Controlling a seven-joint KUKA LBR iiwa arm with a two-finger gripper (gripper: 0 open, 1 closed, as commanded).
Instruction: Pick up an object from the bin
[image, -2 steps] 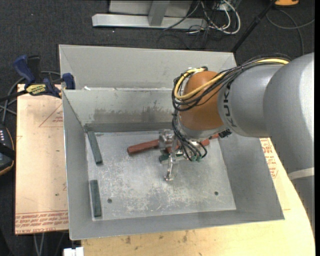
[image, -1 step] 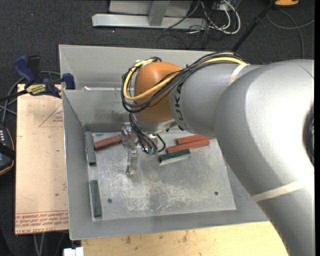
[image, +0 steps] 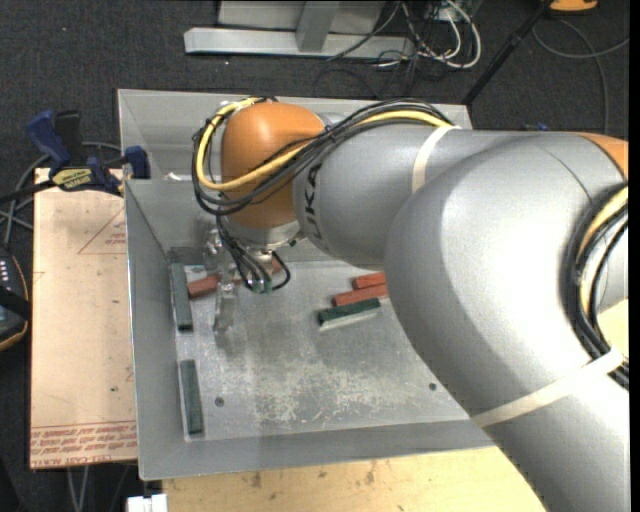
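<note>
Lying beside pincer (image: 224, 303): reddish block (image: 201, 287).

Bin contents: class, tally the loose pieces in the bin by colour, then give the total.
Grey-green bars: 3
Red-brown blocks: 3
Total: 6

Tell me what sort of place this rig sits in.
Probably a robotics lab: a scuffed grey metal bin, dark carpet around it, tangled cables and a grey metal stand base behind.
</note>
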